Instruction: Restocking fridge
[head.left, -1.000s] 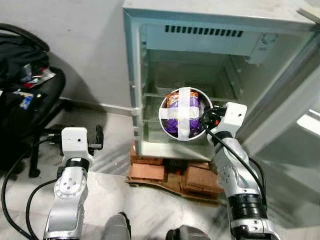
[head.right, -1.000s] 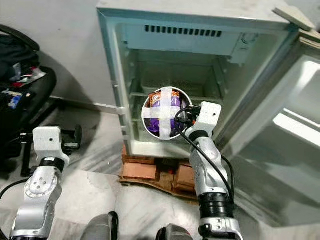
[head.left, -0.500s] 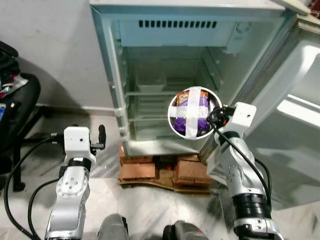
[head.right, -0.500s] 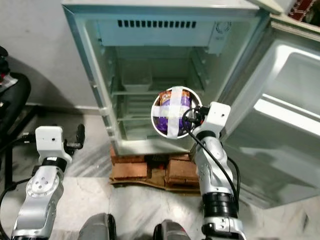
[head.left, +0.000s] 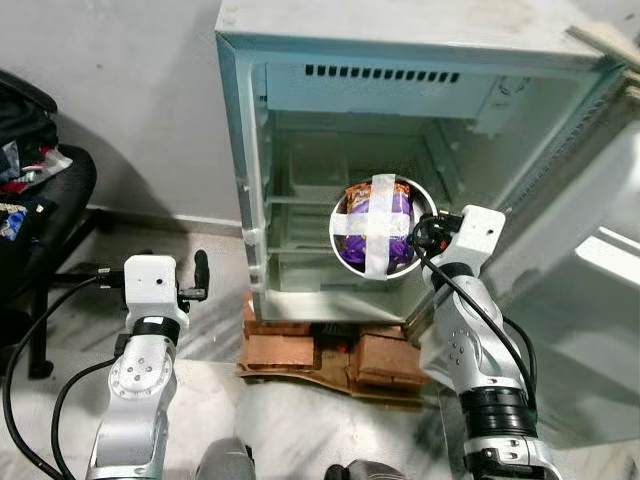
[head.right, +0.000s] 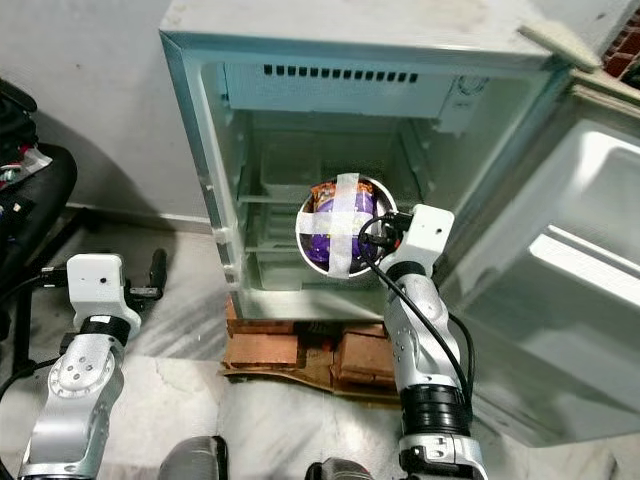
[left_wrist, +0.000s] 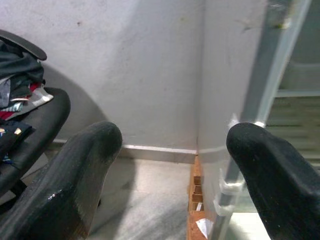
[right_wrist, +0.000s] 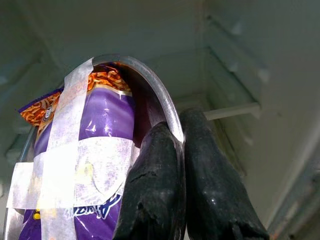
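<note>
1. My right gripper (right_wrist: 182, 165) is clamped on the rim of a steel bowl (head.left: 421, 214), one finger inside the rim and one outside.
2. The bowl is tipped up so its mouth faces me; it holds a purple and orange snack packet (head.left: 375, 230), strapped in with a cross of pale tape (head.left: 381, 222).
3. I hold the bowl raised in front of the open fridge (head.left: 300, 120), at the height of its middle shelf (head.left: 300, 199).
4. The fridge door (head.right: 560, 300) stands swung out on my right, and the fridge sits on bricks (head.left: 290, 352).
5. My left gripper (left_wrist: 170, 150) hovers low beside the fridge's left wall, fingers spread apart and holding nothing.
6. A black chair (head.left: 50, 210) piled with things stands further left.
</note>
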